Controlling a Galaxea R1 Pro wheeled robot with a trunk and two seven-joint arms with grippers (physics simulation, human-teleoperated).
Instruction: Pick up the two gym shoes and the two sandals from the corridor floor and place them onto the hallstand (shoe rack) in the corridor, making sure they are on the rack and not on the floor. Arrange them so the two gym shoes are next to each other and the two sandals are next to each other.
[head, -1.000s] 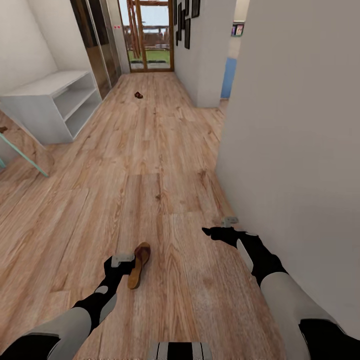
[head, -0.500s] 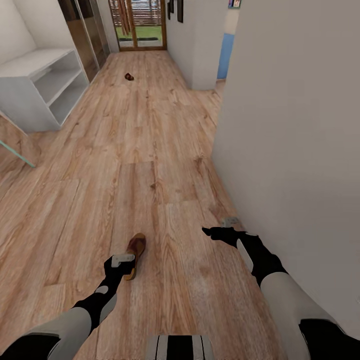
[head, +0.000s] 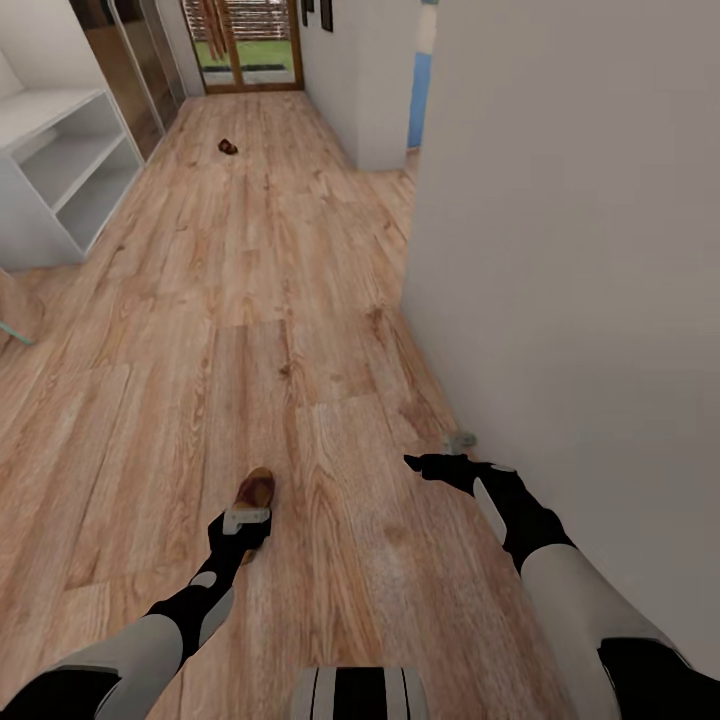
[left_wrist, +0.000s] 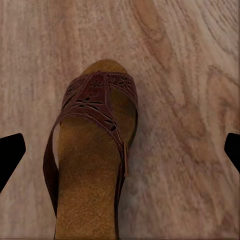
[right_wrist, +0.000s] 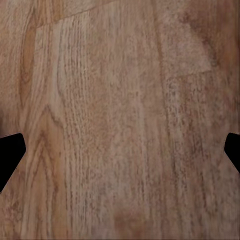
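One brown sandal (head: 256, 489) lies on the wood-plank corridor floor (head: 300, 300), its heel end covered by my left gripper (head: 244, 526). In the left wrist view this sandal (left_wrist: 95, 150) sits straight below, between the two black fingertips (left_wrist: 10, 156), which are wide apart, so the gripper is open and holds nothing. The other sandal (head: 228, 146) lies far down the corridor. My right gripper (head: 438, 464) hovers open over bare floor (right_wrist: 120, 120) near the wall. The light-grey hallstand (head: 55, 165) stands at the far left. The gym shoes are out of view.
A white wall (head: 580, 250) runs close along my right arm. A glass door (head: 245, 40) closes the corridor's far end, with dark cabinet doors (head: 130, 70) beyond the hallstand. A mirror's corner (head: 12, 315) leans at the left edge.
The whole view has shifted as the robot turned right. The near sandal now lies partly under the left gripper instead of beside it. Both arms hold the same pose.
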